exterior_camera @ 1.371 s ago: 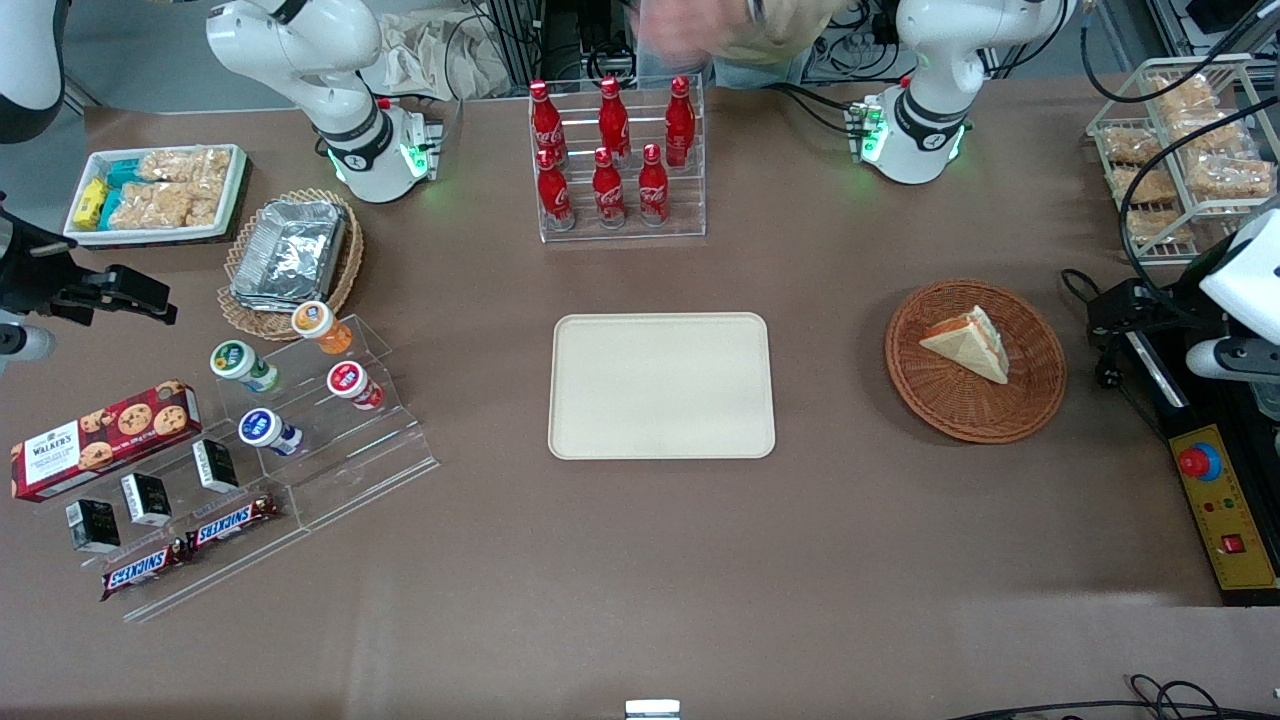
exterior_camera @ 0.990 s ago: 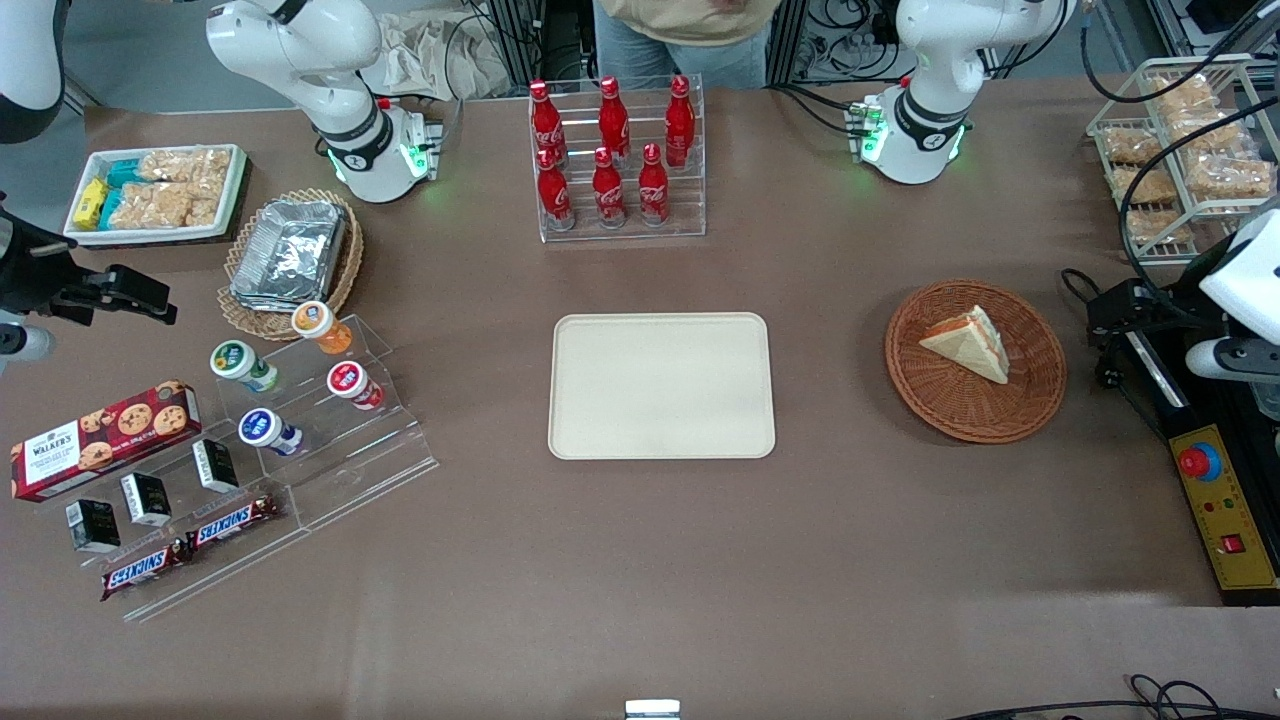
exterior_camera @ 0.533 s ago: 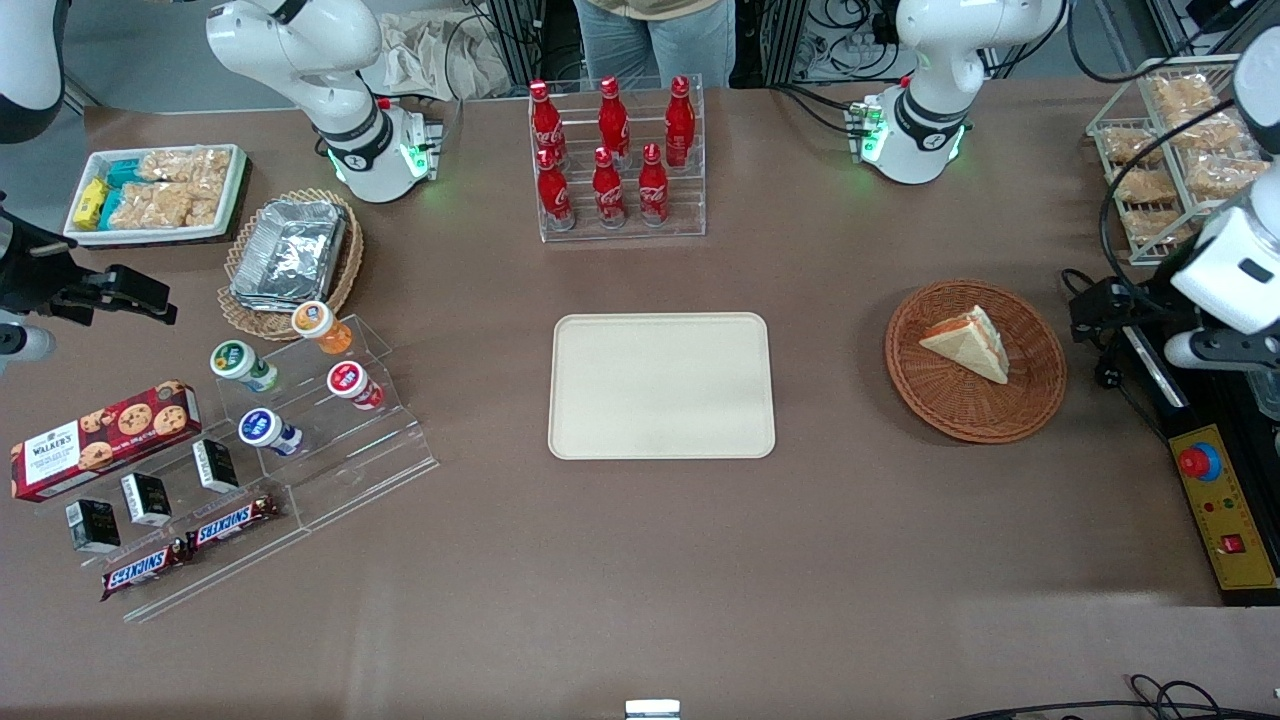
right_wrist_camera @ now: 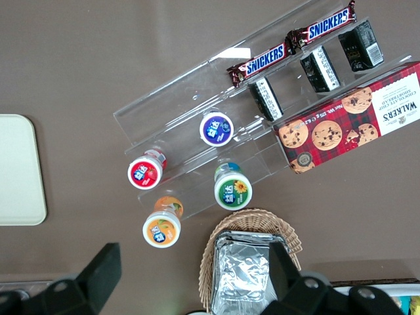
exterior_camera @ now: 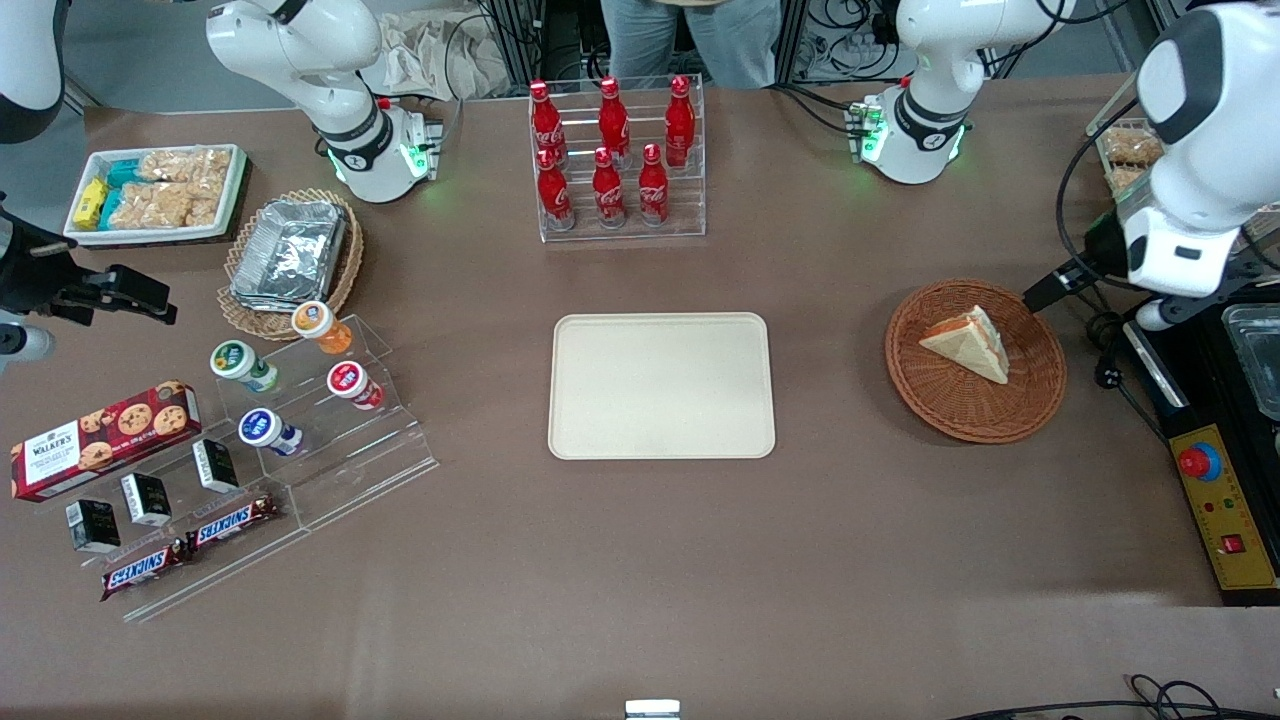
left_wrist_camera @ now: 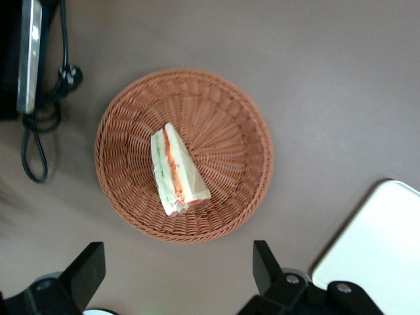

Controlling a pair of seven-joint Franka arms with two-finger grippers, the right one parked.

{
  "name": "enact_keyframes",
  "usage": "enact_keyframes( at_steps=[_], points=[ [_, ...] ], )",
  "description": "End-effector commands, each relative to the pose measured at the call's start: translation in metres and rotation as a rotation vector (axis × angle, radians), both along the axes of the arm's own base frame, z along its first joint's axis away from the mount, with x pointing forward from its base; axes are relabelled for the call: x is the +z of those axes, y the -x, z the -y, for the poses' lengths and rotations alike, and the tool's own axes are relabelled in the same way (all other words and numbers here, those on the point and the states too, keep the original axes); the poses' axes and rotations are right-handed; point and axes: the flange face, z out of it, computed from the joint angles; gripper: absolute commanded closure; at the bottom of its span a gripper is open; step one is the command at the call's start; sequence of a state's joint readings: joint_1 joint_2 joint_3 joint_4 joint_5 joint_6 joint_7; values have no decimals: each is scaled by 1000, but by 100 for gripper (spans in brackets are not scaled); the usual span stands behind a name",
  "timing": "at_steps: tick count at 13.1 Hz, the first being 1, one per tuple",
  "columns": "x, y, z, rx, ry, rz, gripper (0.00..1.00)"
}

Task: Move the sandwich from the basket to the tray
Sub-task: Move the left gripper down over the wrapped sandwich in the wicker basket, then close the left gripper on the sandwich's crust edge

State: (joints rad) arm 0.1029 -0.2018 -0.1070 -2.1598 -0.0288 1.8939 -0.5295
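The sandwich (exterior_camera: 968,345) is a white triangular wedge lying in the round reddish-brown wicker basket (exterior_camera: 975,418), toward the working arm's end of the table. The cream tray (exterior_camera: 660,385) lies flat at the table's middle with nothing on it. My left gripper (exterior_camera: 1045,290) hangs over the basket's rim, on the side away from the tray. In the left wrist view the gripper (left_wrist_camera: 176,262) is open wide, nothing between its black fingers (left_wrist_camera: 88,264). It looks down on the sandwich (left_wrist_camera: 176,170), the basket (left_wrist_camera: 230,131) and a corner of the tray (left_wrist_camera: 374,256).
A clear rack of red bottles (exterior_camera: 615,160) stands farther from the front camera than the tray. A yellow emergency-stop box (exterior_camera: 1222,510) and a black cable (left_wrist_camera: 39,131) lie beside the basket. Snack stands (exterior_camera: 300,440) and a foil-container basket (exterior_camera: 290,255) sit toward the parked arm's end.
The left arm has swung in from the table's edge toward the basket, bringing the gripper over its rim. Sandwich, basket and tray have not moved.
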Motion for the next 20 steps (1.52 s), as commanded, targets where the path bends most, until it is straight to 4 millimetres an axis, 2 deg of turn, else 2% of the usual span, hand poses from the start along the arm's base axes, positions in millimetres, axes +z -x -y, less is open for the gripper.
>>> enact_keyframes(
  at_steps=[1,4,7,10,17,18,19,20],
  points=[
    [-43,19,-6,63,-3,-8,0],
    [-116,31,-9,185,-8,0,0],
    [-167,27,-11,267,-7,-36,0],
    [-203,36,-30,330,-3,-6,0],
    [-258,50,-35,354,9,35,0],
    [-263,50,-34,354,10,32,3],
    [-265,50,-34,354,10,30,22],
    [-264,49,-35,354,10,32,50]
  ],
)
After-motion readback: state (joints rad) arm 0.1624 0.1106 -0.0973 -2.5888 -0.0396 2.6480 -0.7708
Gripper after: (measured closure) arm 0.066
